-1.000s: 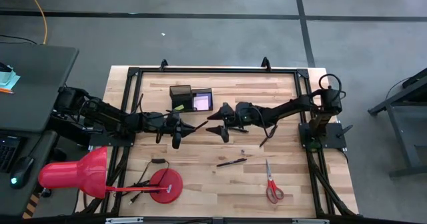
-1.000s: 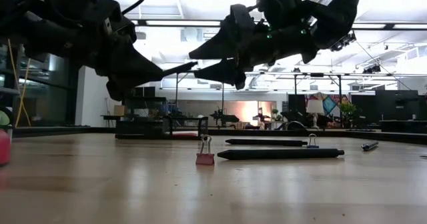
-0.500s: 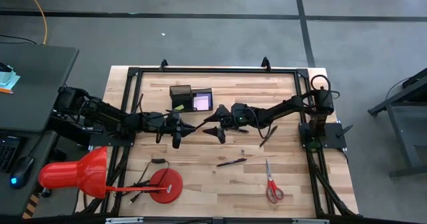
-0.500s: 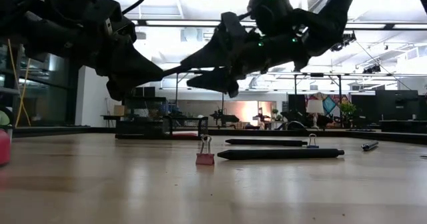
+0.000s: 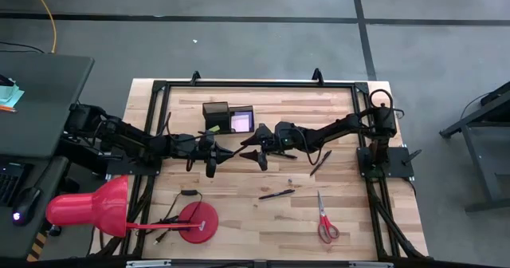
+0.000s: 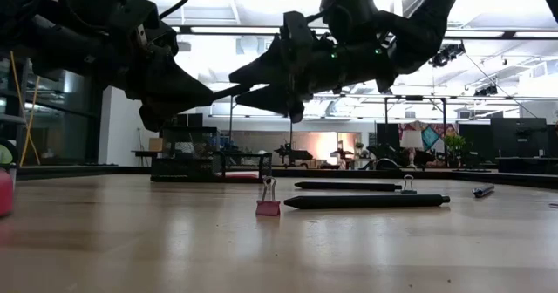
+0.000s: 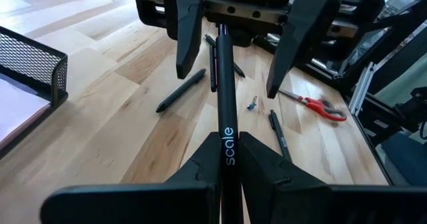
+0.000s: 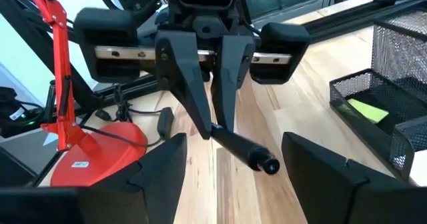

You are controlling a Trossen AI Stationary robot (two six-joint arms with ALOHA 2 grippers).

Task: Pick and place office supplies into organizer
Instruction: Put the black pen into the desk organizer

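The pale wooden table (image 5: 239,220) stands on a grey concrete floor; the low view shows a bright workshop behind. The black mesh organizer (image 5: 228,118) sits near the far edge, a pink pad (image 5: 241,122) in one compartment. Red scissors (image 5: 325,220) and loose pens (image 5: 276,194) lie nearer the front. The left hand (image 5: 217,154) is clamped on a black pen (image 5: 226,151) above mid-table. The right hand (image 5: 255,147), fingers spread, has moved closer over the past second, now flanking the pen's tip.
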